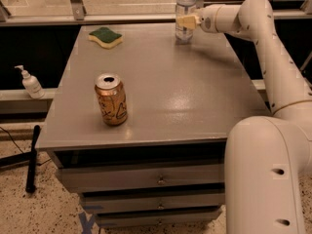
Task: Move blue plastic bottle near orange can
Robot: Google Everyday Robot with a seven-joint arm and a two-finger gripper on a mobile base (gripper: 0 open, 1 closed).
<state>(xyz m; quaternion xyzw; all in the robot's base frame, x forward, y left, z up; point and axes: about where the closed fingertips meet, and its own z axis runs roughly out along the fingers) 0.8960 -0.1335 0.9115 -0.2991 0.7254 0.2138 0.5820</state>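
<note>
The blue plastic bottle [184, 6] stands upright at the far edge of the grey table [195, 96], right of centre. It is clear, with a white cap and a pale label. The orange can [111, 100] stands upright near the table's front left, its silver top opened. My gripper [187, 21] reaches in from the right at the height of the bottle's label and overlaps the bottle's right side. The white arm [263, 43] runs from the lower right up to it. The bottle and the can are far apart.
A yellow-and-green sponge [105, 36] lies at the far left of the table. A small white pump bottle [31, 83] stands on a ledge left of the table. Drawers [146, 179] sit under the tabletop. A black pole [32, 157] leans on the floor at the left.
</note>
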